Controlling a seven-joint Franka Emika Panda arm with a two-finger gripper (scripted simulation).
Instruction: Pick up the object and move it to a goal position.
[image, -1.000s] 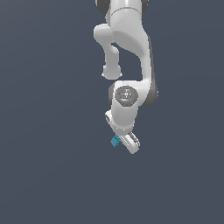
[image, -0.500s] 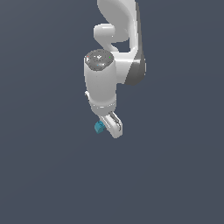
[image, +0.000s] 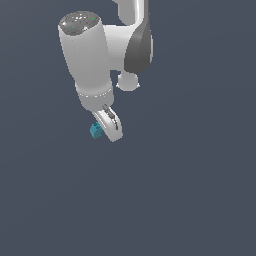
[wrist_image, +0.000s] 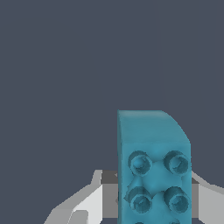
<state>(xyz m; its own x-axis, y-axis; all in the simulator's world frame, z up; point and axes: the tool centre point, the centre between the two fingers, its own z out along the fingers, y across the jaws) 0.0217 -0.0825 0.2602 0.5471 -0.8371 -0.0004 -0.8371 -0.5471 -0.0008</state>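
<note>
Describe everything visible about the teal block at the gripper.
The teal-blue block is a small oblong brick with a matte, plastic-like look. In the wrist view one face carries round raised studs with hollow centres, four showing in full, and one upper corner is bevelled. It sits between the white jaws of the gripper, which flank it on both sides and appear closed on it. In the exterior view it pokes out at the gripper's tip, far smaller than the arm, against a plain dark background.
</note>
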